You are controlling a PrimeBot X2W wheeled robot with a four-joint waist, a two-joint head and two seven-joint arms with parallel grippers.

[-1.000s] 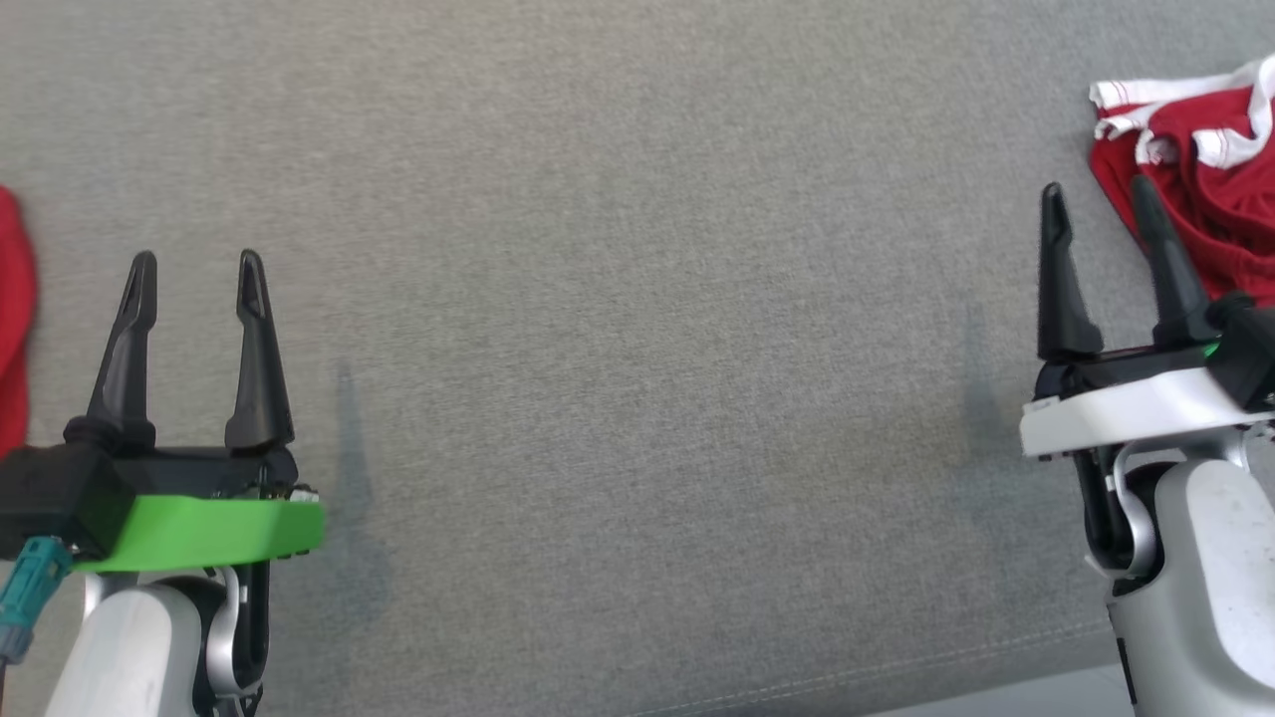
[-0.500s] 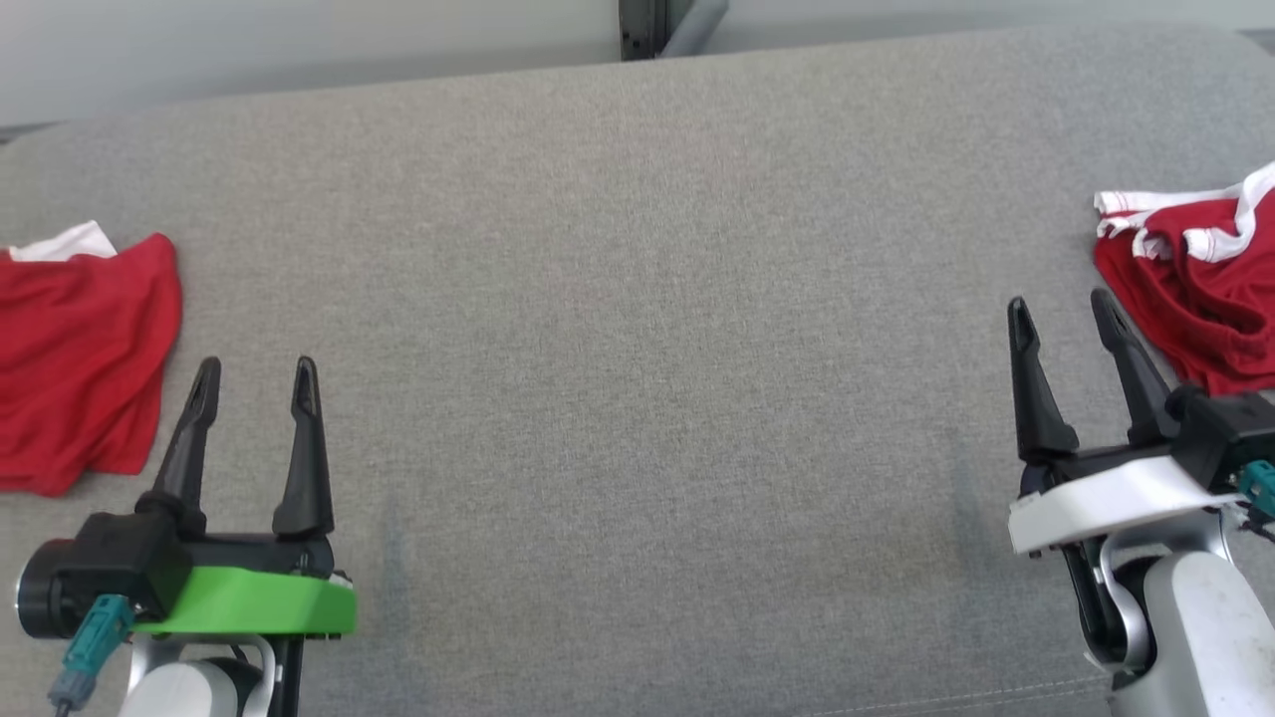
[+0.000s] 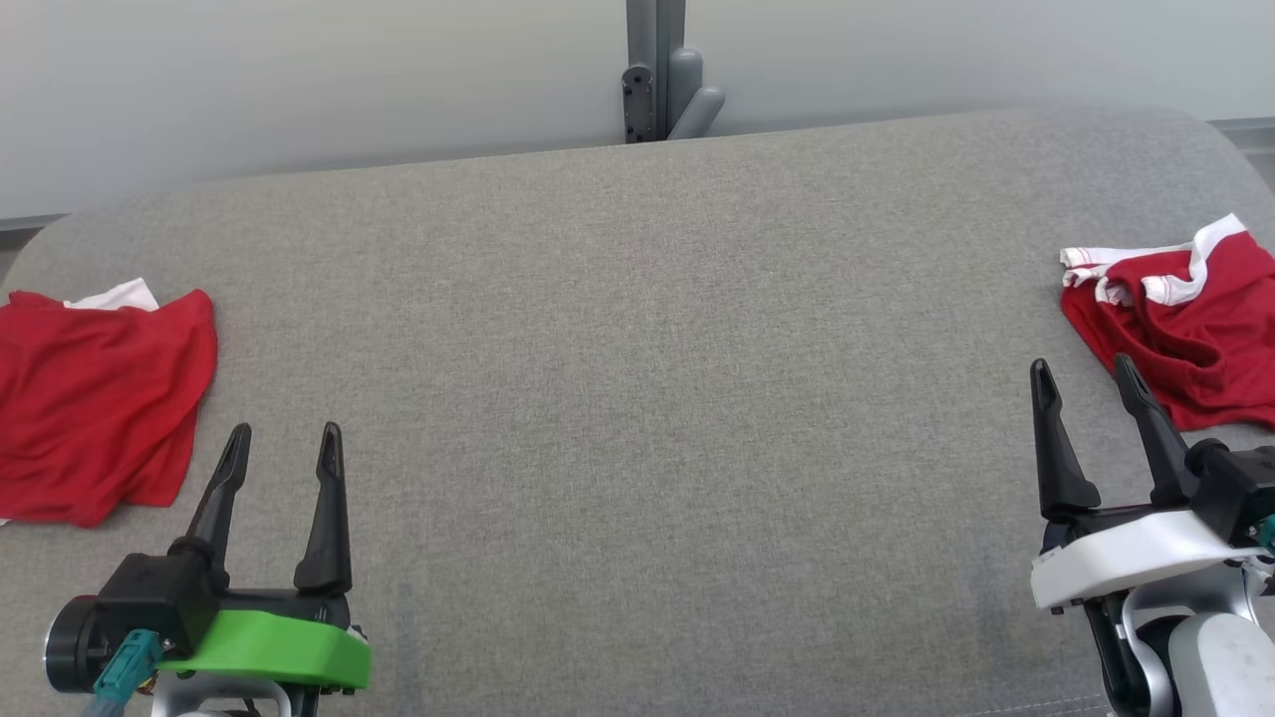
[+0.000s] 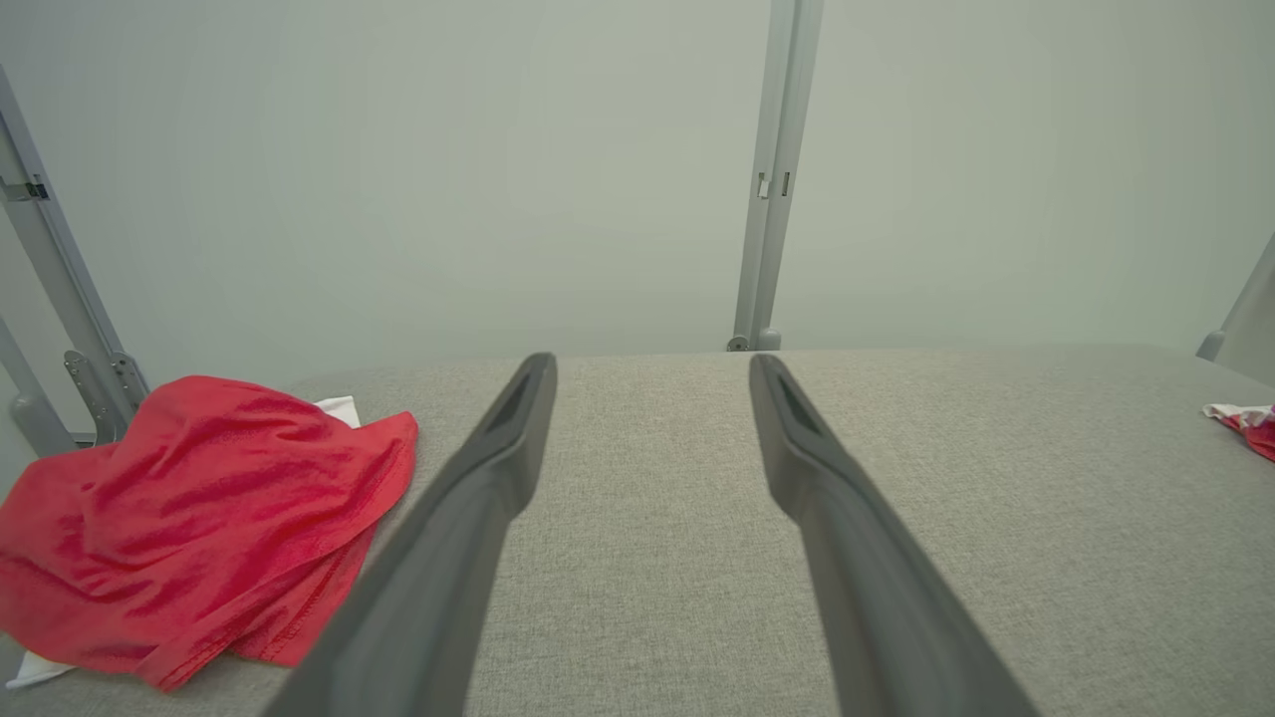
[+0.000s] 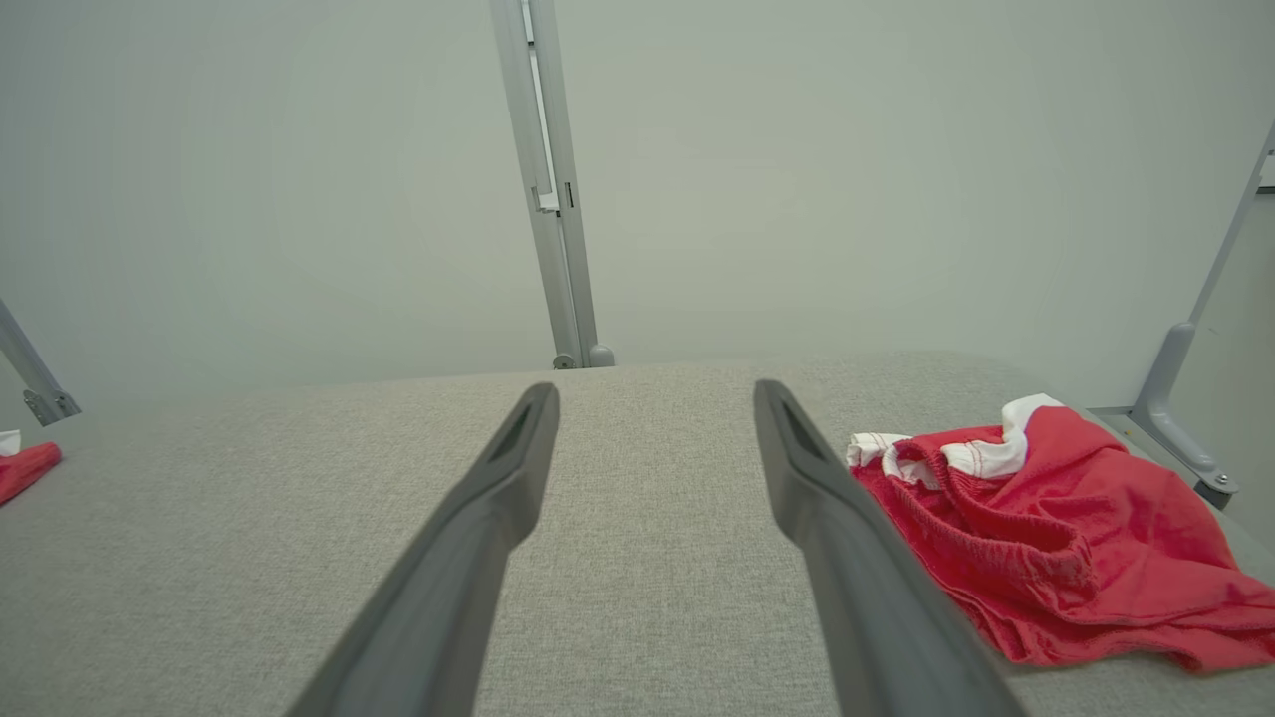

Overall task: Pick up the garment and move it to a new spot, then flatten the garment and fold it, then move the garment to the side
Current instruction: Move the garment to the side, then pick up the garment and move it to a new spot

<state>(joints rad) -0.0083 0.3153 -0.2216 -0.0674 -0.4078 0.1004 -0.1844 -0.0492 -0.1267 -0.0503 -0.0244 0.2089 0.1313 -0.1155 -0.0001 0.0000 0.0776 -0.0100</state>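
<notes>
**Crumpled red garment (image 3: 1185, 339), white-trimmed, on grey upholstered surface (image 3: 637, 349); both grippers empty.**

Lies just beside the outer finger of the right gripper (image 3: 1083, 363), ahead of its tip; whether they touch cannot be told. Right gripper's fingers are spread wide, holding nothing. Left gripper (image 3: 285, 430) is likewise spread, with a second red garment (image 3: 95, 398), flatter, off its outer finger. Judged light, limp, thin knit: it should sag and drape rather than slip. Likely best hold is the gathered white-edged band (image 5: 981, 458) nearest the fingertip, a raised fold, pinched through its layers.
</notes>
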